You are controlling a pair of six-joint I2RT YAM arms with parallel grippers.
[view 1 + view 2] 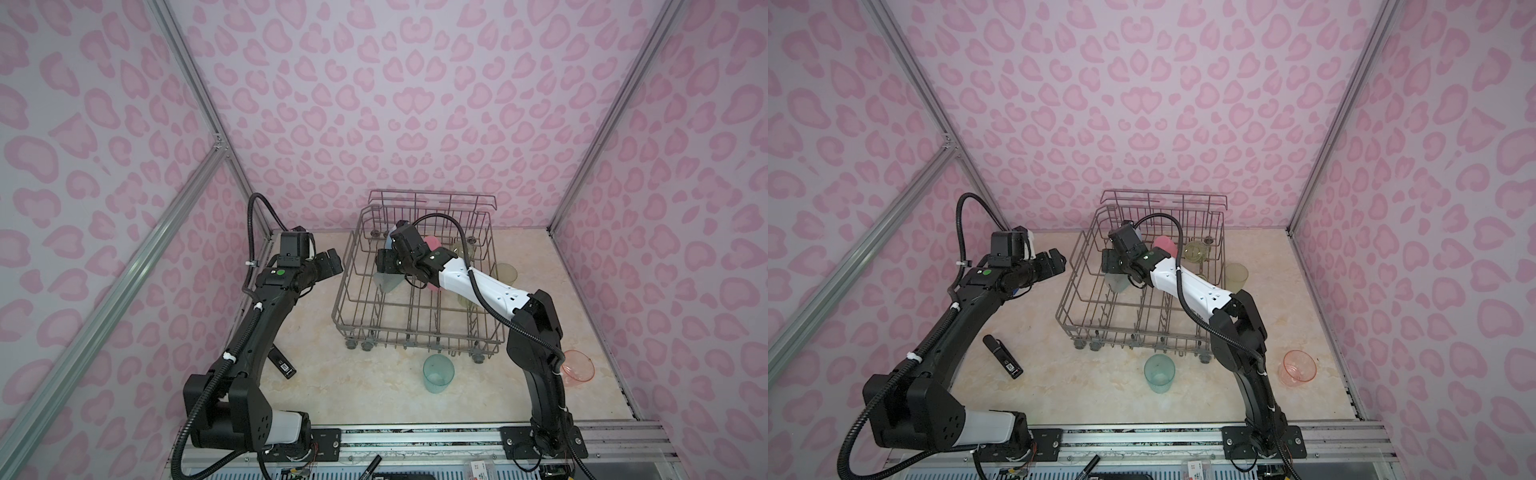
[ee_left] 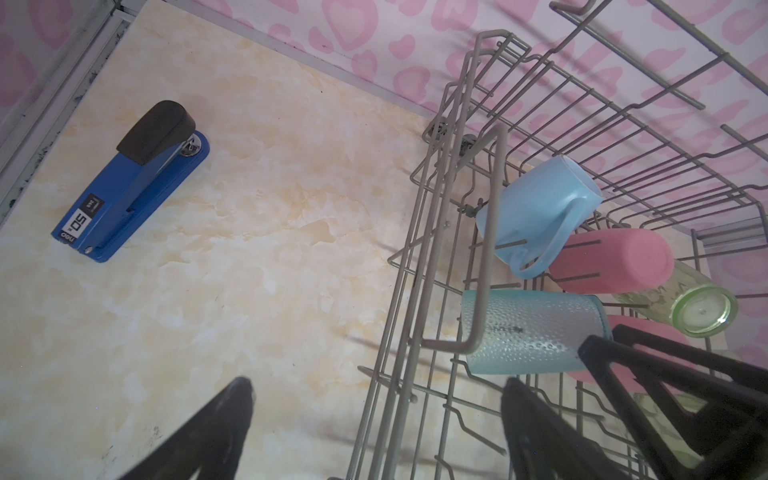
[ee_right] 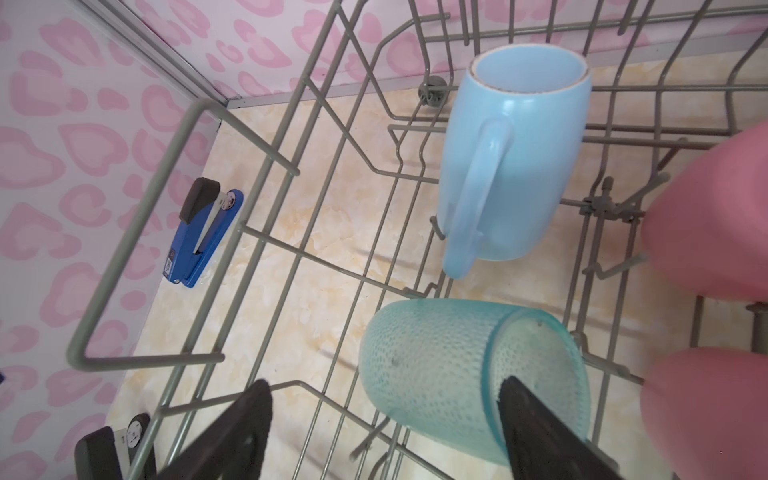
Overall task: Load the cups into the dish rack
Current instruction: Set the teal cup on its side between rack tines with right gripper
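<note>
The right tool [image 3: 384, 384] reaches down into the dish rack [image 1: 419, 329] near its left wall, with its fingers spread wide. One finger [image 3: 536, 424] sits at the open mouth of a textured teal tumbler [image 3: 432, 365] that lies on its side on the rack's wires. The other finger stands clear of the tumbler's wall, so nothing is pinched. Just beyond that tumbler, toward the rack's far left corner, a light-blue mug [image 3: 532, 166] lies tilted among the tines, its handle turned toward the right wrist camera. Beside the mug a pink tumbler [image 2: 615, 257] lies on its side, a second pink tumbler [image 3: 706, 407] lies next to the teal one, and a clear green tumbler [image 2: 702, 309] lies just past the first pink one. The left tool [image 2: 374, 399] hovers above the surface [image 2: 257, 249] just outside the rack's left wall, fingers spread and empty, apart from every cup. Out on the surface, a smooth teal tumbler [image 1: 437, 372] rests just in front of the rack, a salmon tumbler [image 1: 577, 365] rests beside the right arm, and a yellow-green tumbler [image 1: 506, 272] sits just beside the rack's right wall. A blue stapler [image 2: 129, 183] lies on the surface left of the rack.
</note>
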